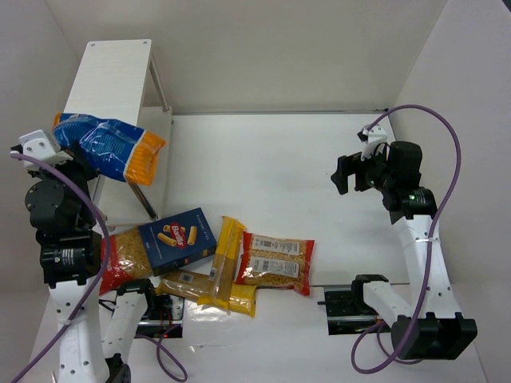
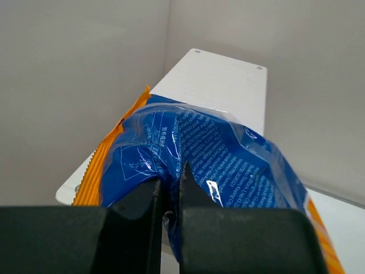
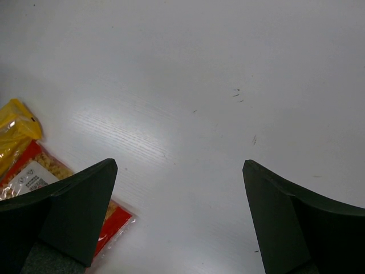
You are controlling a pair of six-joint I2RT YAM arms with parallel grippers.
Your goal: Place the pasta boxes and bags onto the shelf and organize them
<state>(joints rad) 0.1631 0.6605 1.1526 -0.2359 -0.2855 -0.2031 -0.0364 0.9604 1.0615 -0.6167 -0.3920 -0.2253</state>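
Note:
My left gripper [image 2: 169, 182] is shut on a fold of the crinkly blue bag [image 2: 211, 154] with an orange end. It holds the bag [image 1: 112, 148] in the air over the front part of the shelf's pale top board [image 2: 222, 85]. The shelf [image 1: 116, 76] stands at the far left. On the table lie the dark-blue pasta box [image 1: 177, 237], two red-trimmed clear bags [image 1: 277, 262] [image 1: 124, 259] and long yellow spaghetti packs [image 1: 226, 255]. My right gripper [image 1: 351, 174] hovers open over bare table [image 3: 179, 171], to the right of the pile, with nothing between its fingers.
White walls close in the table at the back and on both sides. The shelf's thin metal legs [image 1: 148, 203] stand just behind the box. A corner of a red-trimmed bag [image 3: 34, 177] and a yellow pack's end [image 3: 14, 128] show at the left of the right wrist view.

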